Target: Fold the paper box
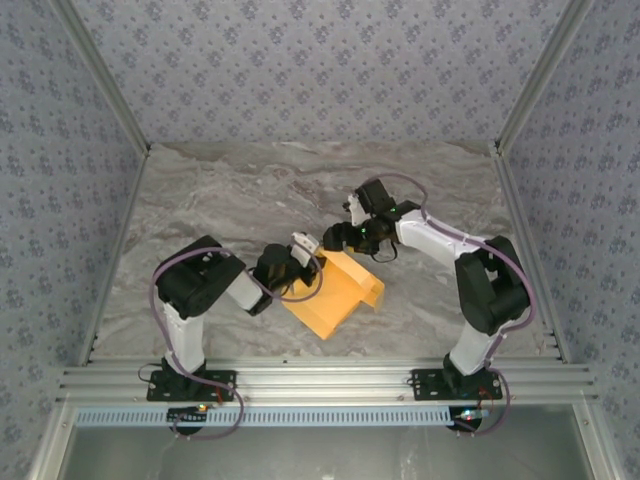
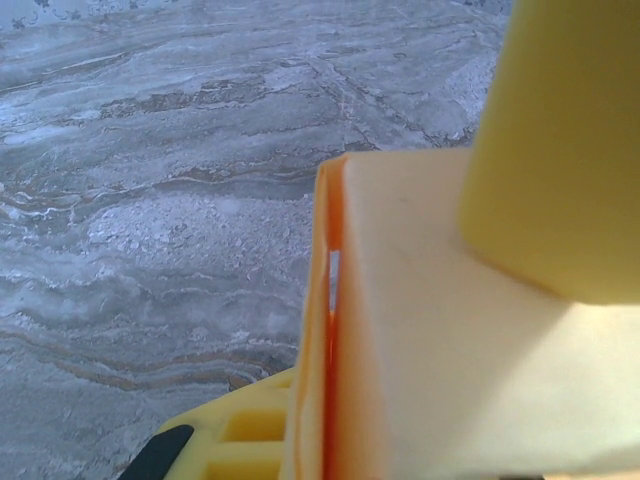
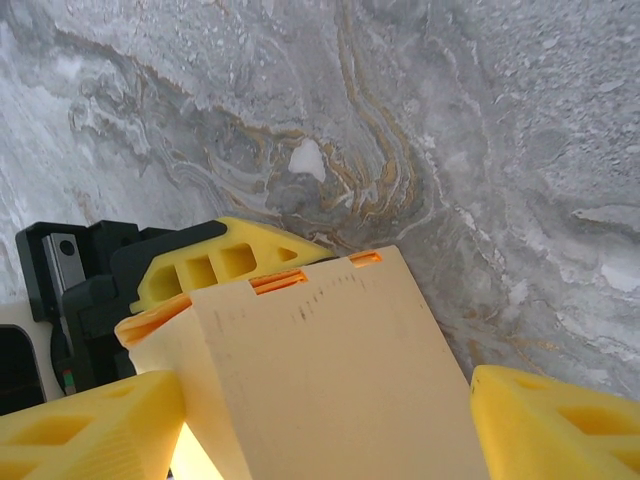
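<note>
- Left gripper [image 1: 312, 258] is clamped on the paper box [image 1: 335, 295], which is over the marble table [image 1: 250, 190].
- Right gripper [image 1: 336, 238] straddles the box's far end, jaws wide, possibly touching.

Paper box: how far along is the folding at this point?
Partly done: the paper box has panels creased up, with one wall standing in the top view. In hand: the left fingers pinch a folded edge, and the right fingers straddle the far end, set apart. Left: closing it into a finished box.

Overhead, two close-ups, shared paper box [image 1: 335, 295]
</note>
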